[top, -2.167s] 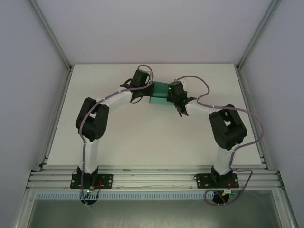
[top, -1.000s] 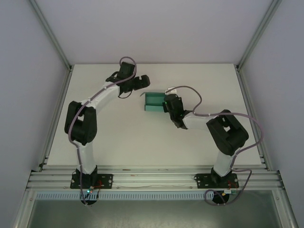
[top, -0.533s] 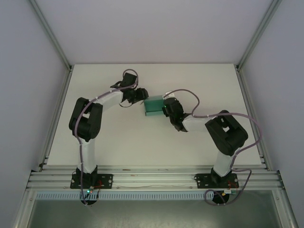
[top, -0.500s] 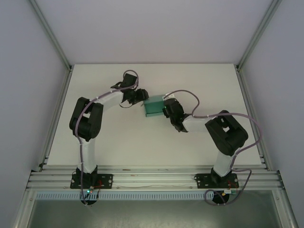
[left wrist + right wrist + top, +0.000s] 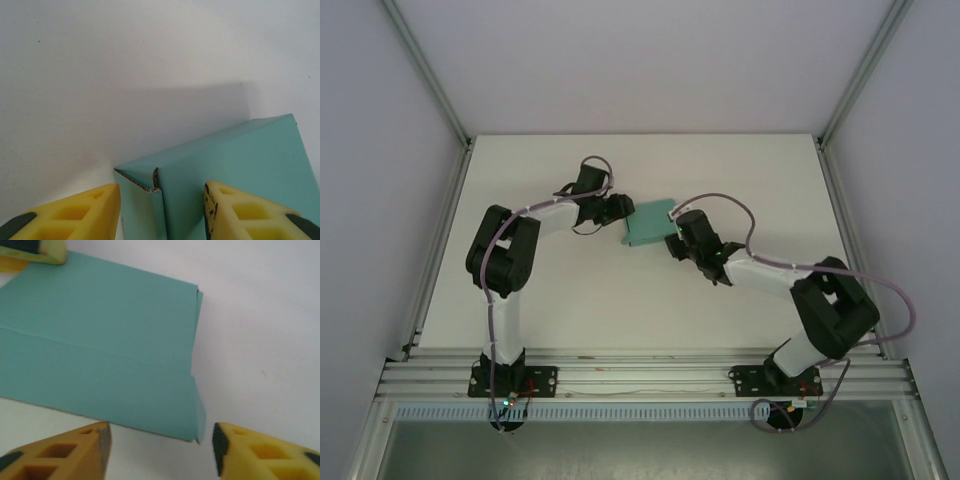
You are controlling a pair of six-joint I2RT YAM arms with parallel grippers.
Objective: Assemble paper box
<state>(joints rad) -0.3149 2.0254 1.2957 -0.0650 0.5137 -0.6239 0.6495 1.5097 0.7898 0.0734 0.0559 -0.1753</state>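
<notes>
The right pincer [image 5: 161, 435] stands apart, empty, just short of a corner of the paper box [image 5: 648, 222], which is folded up at mid-tabletop [image 5: 620, 300]. Beyond, the left pincer [image 5: 162, 189] straddles the box's far corner; whether it clamps there I cannot tell.

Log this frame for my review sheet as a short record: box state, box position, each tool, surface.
box: paper box, teal, folded into a closed rectangular shape; one corner seam is not quite flush in the left wrist view
position: far half of the table, between the two tools, askew to the table edges
left tool: fingers either side of the box's end, apparently clamped on it
right tool: jaws apart, box corner just ahead of them, no contact seen
surface: white table
</notes>
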